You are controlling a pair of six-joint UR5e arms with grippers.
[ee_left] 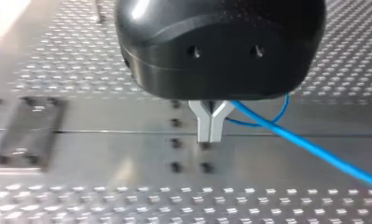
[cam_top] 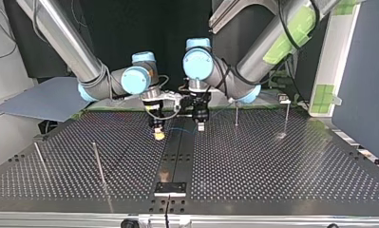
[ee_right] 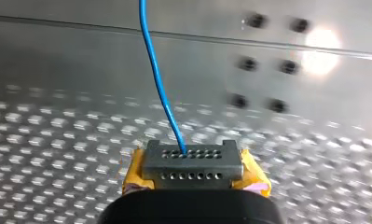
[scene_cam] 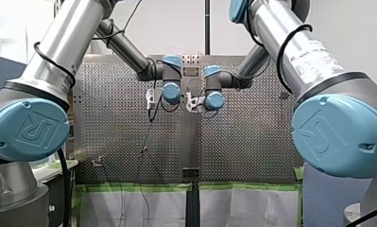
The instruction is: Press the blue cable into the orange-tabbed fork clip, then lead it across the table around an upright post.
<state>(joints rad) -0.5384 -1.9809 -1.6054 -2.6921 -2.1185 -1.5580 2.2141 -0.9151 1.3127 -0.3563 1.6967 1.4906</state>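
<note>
My right gripper (cam_top: pixel 157 134) clamps yellow pads (ee_right: pixel 252 176) on the blue cable (cam_top: pixel 177 129), which spans the table's (cam_top: pixel 272 180) centre strip near the arms' edge to my left gripper (cam_top: pixel 200 125), whose metal fingers (ee_left: pixel 204 123) meet tip to tip, pinching the cable or not I cannot tell. A taut, low span should help press it into the fork clip, which I cannot find. I count one cable, two grippers, four upright posts (cam_top: pixel 99 164), two toward each side edge.

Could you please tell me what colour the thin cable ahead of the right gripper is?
Blue; the thin cable shows best in the right wrist view.
</note>
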